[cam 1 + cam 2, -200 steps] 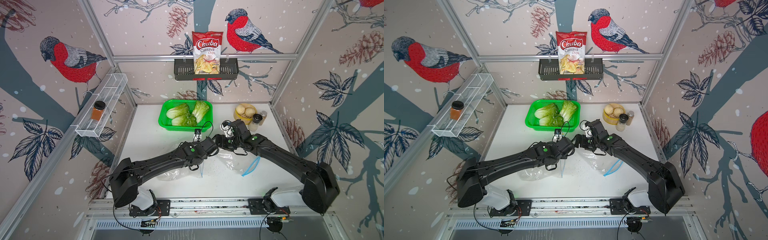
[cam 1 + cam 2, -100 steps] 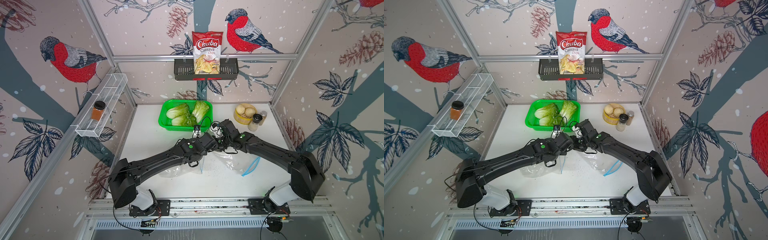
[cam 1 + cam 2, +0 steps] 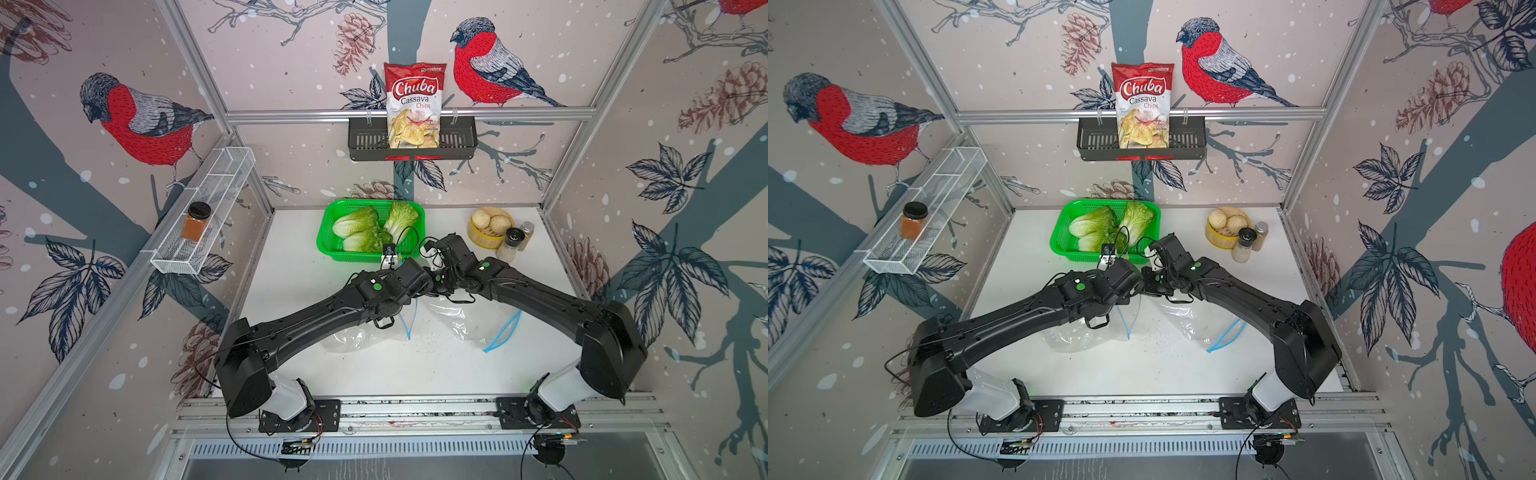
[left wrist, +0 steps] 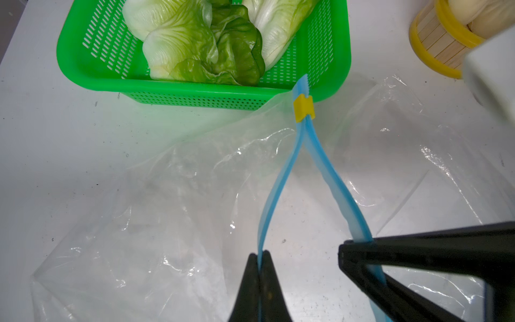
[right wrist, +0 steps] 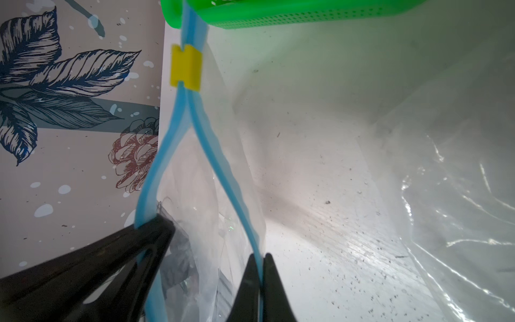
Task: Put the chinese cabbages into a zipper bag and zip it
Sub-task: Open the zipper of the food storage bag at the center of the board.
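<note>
Top views both show the white table [image 3: 436, 374] and the two black arms meeting at the centre of the frame, just below the green basket [image 3: 328, 245]. The right arm has come in from the right side, and its jaws, which were wide a second ago, are now closed. The zipper bag [image 4: 167, 209] rests on the table under the wrists, its zipper edges held up. The three chinese cabbages [image 3: 365, 228] are all in the basket, at upper centre; none is in the bag.

In the left wrist view the left gripper [image 4: 260, 256], at bottom centre, is clenched on one blue zipper strip [image 4: 278, 181], as before. In the right wrist view the right gripper [image 5: 259, 258] pinches the other strip [image 5: 223, 167]. The yellow slider [image 4: 303, 107] sits at the far end, near the basket wall, so the mouth is unzipped.

I judge that both sides are now held, and that the next step is to pull them apart to open the mouth for the first cabbage.
</note>
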Robot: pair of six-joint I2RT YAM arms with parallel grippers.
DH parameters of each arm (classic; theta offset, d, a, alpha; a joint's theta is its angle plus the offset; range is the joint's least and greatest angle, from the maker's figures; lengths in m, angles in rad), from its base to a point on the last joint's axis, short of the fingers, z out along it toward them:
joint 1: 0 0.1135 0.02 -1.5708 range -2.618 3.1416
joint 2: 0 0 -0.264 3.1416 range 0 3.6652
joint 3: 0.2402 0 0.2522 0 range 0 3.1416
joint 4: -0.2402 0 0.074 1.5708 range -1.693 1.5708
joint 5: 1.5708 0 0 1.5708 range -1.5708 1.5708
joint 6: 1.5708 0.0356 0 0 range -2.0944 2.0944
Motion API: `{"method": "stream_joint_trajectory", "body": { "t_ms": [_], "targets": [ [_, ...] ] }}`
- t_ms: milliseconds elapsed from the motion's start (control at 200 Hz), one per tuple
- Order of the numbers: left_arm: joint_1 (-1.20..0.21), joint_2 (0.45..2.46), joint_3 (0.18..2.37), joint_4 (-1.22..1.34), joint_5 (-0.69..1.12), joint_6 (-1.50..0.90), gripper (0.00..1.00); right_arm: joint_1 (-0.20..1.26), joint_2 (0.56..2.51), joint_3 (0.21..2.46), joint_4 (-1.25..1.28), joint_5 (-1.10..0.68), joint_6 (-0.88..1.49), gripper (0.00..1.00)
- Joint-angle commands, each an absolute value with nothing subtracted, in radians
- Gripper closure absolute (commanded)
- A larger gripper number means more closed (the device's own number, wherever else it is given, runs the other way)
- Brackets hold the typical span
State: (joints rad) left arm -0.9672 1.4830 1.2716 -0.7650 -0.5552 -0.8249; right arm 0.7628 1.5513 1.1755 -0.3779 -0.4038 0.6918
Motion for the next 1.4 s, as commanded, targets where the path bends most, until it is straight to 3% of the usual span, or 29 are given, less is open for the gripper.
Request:
{"method": "stream_joint_trajectory", "body": {
  "t_ms": [0, 55, 335, 530, 625, 695, 891, 991, 1131, 1396],
  "targets": [
    [-0.966, 1.486, 1.281, -0.778, -0.534, -0.856, 1.0, 0.765, 1.547, 1.184, -0.389, -0.429, 0.686, 0.96],
    [-0.966, 1.489, 1.282, -0.775, -0.515, -0.87, 1.0, 0.765, 1.544, 1.186, -0.381, -0.44, 0.694, 1.0],
    [-0.966, 1.464, 1.228, -0.703, -0.375, -1.051, 0.71, 0.766, 1.521, 1.17, -0.327, -0.483, 0.758, 1.0],
    [-0.966, 1.459, 1.18, -0.638, -0.343, -1.115, 0.69, 0.768, 1.519, 1.166, -0.295, -0.5, 0.785, 1.0],
    [-0.966, 1.462, 1.173, -0.683, -0.405, -1.153, 0.72, 0.766, 1.516, 1.164, -0.297, -0.496, 0.784, 1.0],
    [-0.966, 1.463, 1.18, -0.714, -0.456, -1.155, 0.83, 0.763, 1.519, 1.163, -0.317, -0.48, 0.78, 1.0],
    [-0.964, 1.429, 1.198, -0.77, -0.57, -1.122, 1.0, 0.759, 1.542, 1.179, -0.404, -0.417, 0.73, 0.98],
    [-0.953, 1.407, 1.19, -0.749, -0.592, -1.072, 1.0, 0.761, 1.565, 1.192, -0.421, -0.41, 0.713, 0.95],
    [-0.928, 1.402, 1.222, -0.761, -0.603, -1.022, 1.0, 0.784, 1.602, 1.226, -0.435, -0.394, 0.682, 0.75],
    [-0.844, 1.385, 1.319, -0.897, -0.662, -0.917, 1.0, 0.78, 1.645, 1.23, -0.469, -0.246, 0.622, 0.7]
  ]
}}
